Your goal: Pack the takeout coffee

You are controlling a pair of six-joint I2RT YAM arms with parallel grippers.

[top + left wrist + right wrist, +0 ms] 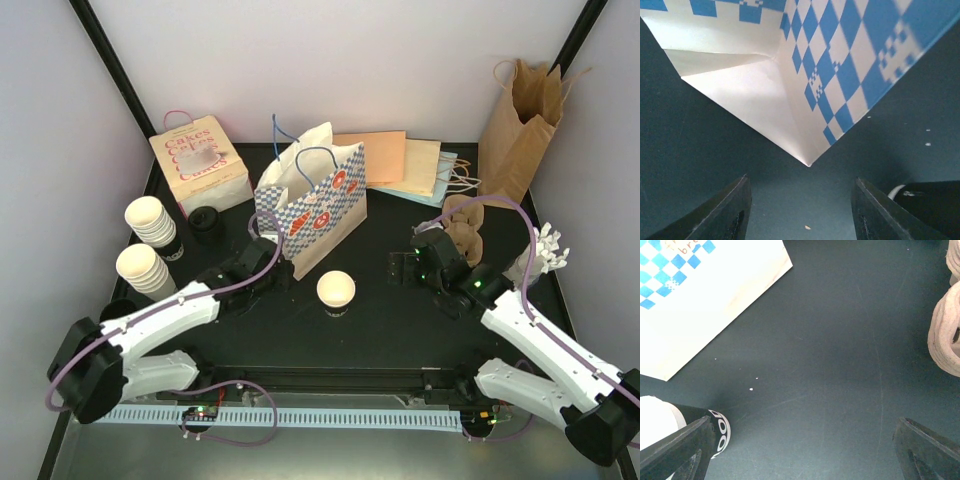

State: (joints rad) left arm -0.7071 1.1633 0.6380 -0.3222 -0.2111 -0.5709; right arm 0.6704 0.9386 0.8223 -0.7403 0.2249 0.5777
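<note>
We see the left pincer (264,243) down low by the blue and white checked bag (315,205). Its two fingers (732,212) are partly apart. Nothing is between them, only the dark tabletop (690,150). A bottom corner of the bag points at the gap. It is just ahead of the fingertips and does not touch them.

The right pincer (397,266) is on the other side of the bag. It is open very wide and holds nothing.

One white cup (336,290) stands on the tabletop between the two pincers, just in front of the bag. Its open end is up, and it has a black band with white letters at the bottom. In the right wrist view the cup peeks out from behind one finger. From above we see a gap between the cup and that pincer.

Two more stacks of cups (150,222) stand at the left edge, well apart from both pincers. The black lids (207,222) sit between those stacks and the bag, in front of a cream cake box (198,165).

A cardboard cup holder (462,225) lies just behind the right pincer. A tall brown bag (520,125) stands in the far right corner.
</note>
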